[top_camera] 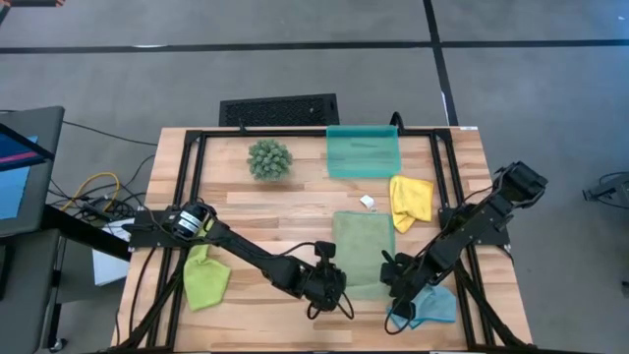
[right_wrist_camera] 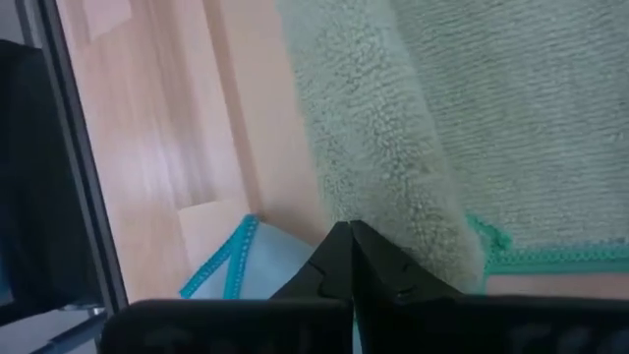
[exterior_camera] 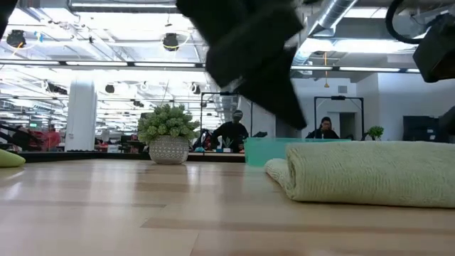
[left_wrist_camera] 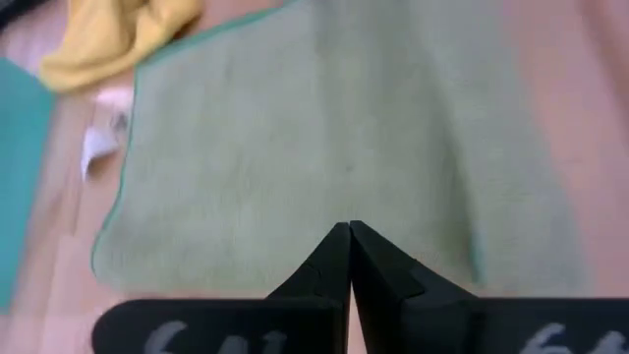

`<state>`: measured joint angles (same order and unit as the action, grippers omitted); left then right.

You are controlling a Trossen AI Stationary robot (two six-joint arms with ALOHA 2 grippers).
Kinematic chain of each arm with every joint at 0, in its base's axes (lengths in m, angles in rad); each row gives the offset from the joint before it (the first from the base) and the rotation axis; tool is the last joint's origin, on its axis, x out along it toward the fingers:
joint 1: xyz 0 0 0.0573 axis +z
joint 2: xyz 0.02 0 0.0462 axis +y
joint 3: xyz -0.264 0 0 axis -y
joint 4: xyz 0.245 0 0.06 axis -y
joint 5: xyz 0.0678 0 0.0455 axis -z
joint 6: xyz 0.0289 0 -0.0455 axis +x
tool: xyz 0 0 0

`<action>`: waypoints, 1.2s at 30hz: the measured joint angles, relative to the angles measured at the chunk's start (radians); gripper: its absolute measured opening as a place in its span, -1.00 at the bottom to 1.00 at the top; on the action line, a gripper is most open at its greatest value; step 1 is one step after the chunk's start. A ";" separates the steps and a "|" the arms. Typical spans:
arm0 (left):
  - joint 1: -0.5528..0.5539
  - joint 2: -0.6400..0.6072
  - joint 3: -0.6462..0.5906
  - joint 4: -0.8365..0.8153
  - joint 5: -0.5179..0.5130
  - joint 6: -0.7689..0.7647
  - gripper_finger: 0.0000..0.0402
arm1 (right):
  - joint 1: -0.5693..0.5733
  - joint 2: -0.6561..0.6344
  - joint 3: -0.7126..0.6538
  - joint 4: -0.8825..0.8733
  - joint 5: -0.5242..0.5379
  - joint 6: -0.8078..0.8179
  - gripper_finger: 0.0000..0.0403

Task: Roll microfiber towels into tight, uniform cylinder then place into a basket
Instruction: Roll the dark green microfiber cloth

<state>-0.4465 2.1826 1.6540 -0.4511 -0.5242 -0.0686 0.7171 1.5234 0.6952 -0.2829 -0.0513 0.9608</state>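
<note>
The sage green towel (top_camera: 363, 248) lies on the table's near middle, its near edge turned over into a thick fold (right_wrist_camera: 393, 167). My left gripper (left_wrist_camera: 349, 228) is shut and hangs above the towel's near left part (top_camera: 336, 278); in the low view (exterior_camera: 298, 119) it is clear of the cloth. My right gripper (right_wrist_camera: 349, 226), also shut, stands at the fold near the towel's near right corner (top_camera: 393, 278). The yellow towel (top_camera: 411, 200), lime green towel (top_camera: 204, 278) and light blue towel (top_camera: 429, 307) lie loose. The teal basket (top_camera: 363, 152) stands at the far edge. My right gripper's shut fingertips stand against the folded edge (right_wrist_camera: 423, 246) of the sage green towel, close to its teal-stitched corner, slanting down from the near right. Whether they touch the cloth I cannot tell.
A spiky green plant ball (top_camera: 269, 158) stands far left of the basket. A black slotted grille (top_camera: 279, 108) lies beyond the table's far edge. A small white tag (top_camera: 369, 202) lies between the sage and yellow towels. The light blue towel sits right under my right gripper.
</note>
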 joint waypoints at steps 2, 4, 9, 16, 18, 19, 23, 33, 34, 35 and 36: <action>-0.002 0.000 0.003 0.032 0.059 0.040 -0.99 | -0.008 0.000 0.000 -0.001 0.000 0.000 -0.92; -0.003 0.000 -0.004 0.069 0.143 0.070 -0.99 | -0.013 0.000 0.000 -0.001 0.000 0.005 -0.91; 0.000 0.028 -0.023 0.092 0.236 0.072 -0.99 | -0.013 0.000 0.000 -0.004 0.000 0.012 -0.91; 0.031 0.063 -0.022 0.081 0.225 0.056 -0.99 | -0.003 0.000 0.000 -0.035 0.003 0.040 -0.91; 0.040 0.063 -0.022 0.073 0.225 0.043 -0.99 | 0.005 0.000 0.000 -0.042 0.003 0.037 -0.87; 0.043 0.063 -0.022 0.068 0.225 0.034 -0.99 | 0.009 0.000 0.000 -0.047 0.003 0.037 -0.85; 0.048 0.063 -0.022 0.067 0.225 0.031 -0.99 | 0.029 0.000 0.000 -0.057 0.000 0.046 -0.75; 0.048 0.063 -0.022 0.067 0.225 0.032 -0.99 | 0.029 -0.035 0.011 -0.060 0.006 0.052 -0.50; 0.048 0.063 -0.022 0.067 0.225 0.033 -0.99 | 0.029 -0.044 0.017 -0.055 0.007 0.052 -0.50; 0.048 0.063 -0.022 0.068 0.225 0.033 -0.99 | 0.029 -0.056 0.020 -0.055 0.009 0.052 -0.50; 0.048 0.063 -0.022 0.069 0.225 0.033 -0.99 | 0.029 -0.067 0.024 -0.053 0.013 0.048 -0.50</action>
<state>-0.3981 2.2452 1.6321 -0.3825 -0.2993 -0.0360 0.7460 1.4560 0.7189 -0.3362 -0.0385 1.0090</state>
